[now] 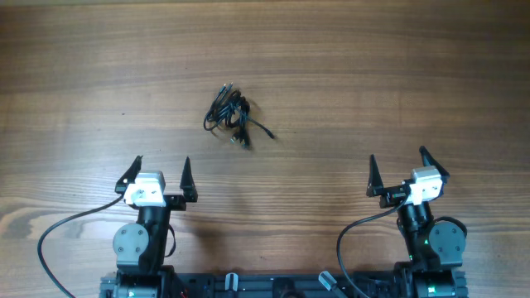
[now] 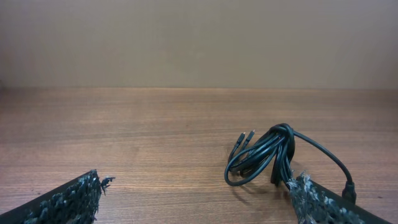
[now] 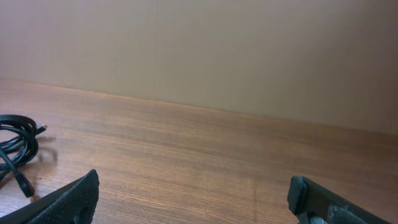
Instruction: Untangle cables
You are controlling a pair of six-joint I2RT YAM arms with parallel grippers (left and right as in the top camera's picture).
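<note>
**Inspector:** Location of the cables [image 1: 233,116]?

**Recorder:** One knotted black clump on the wooden table [image 1: 414,66], in the upper centre of the overhead frame, slightly left of the middle. One plug end trails out at the clump's lower right. The clump lies apart from both grippers.

**Inspector:** State of the left gripper [image 1: 161,161]?

**Recorder:** It is at the lower left of the overhead frame, below the clump and a little to its left, well apart from it. The fingers are spread wide and hold nothing. In its wrist view the clump lies in the right half of the frame, just above the finger at the lower right. Two plug ends stick up at the clump's left, and one cord arcs toward the lower right corner.

**Inspector:** And the right gripper [image 1: 397,155]?

**Recorder:** It is at the lower right of the overhead frame, well apart from the clump. Its fingers are also wide and empty. Its wrist view catches only part of the cables at the left edge — a few loops and one plug end on the wood.

**Inspector:** Number of cords?

**Recorder:** Cannot tell — the strands overlap too closely.

**Inspector:** Surroundings?

**Recorder:** A plain beige wall [image 2: 199,37] stands behind the table in both wrist views.
</note>
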